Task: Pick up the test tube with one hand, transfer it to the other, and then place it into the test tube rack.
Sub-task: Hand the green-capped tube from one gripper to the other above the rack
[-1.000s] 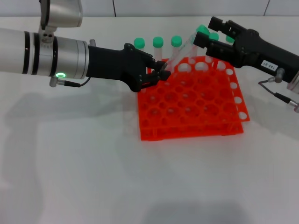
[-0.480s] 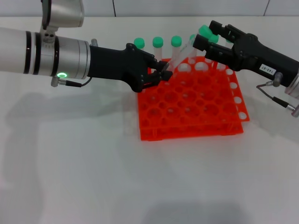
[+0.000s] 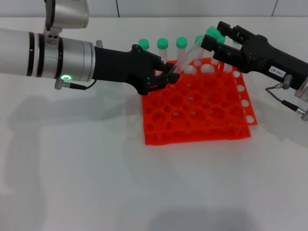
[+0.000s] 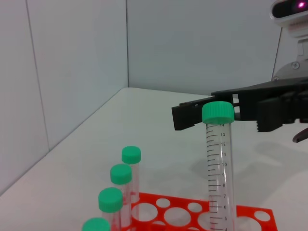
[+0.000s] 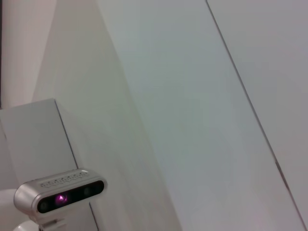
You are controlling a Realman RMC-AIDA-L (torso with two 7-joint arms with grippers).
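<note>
The test tube (image 3: pixel 188 54), clear with a green cap (image 3: pixel 212 32), slants over the back of the orange test tube rack (image 3: pixel 192 137). My left gripper (image 3: pixel 168 77), unlabelled, is shut on the tube's lower end at the rack's back left corner. My right gripper (image 3: pixel 211 42), with the white label, reaches in from the right and stands open, a finger on either side of the cap end. In the left wrist view the tube (image 4: pixel 220 168) stands upright, and the right gripper (image 4: pixel 226 114) straddles its cap with a gap on one side.
Several other green-capped tubes (image 3: pixel 163 44) stand in the rack's back row, close behind both grippers; the left wrist view shows them (image 4: pixel 121 175) too. A thin cable (image 3: pixel 284 101) hangs under the right arm. The right wrist view shows only a wall and a camera housing (image 5: pixel 60 195).
The right gripper has moved a little down, still open around the tube's cap end. The left gripper with the tube has shifted slightly right.
</note>
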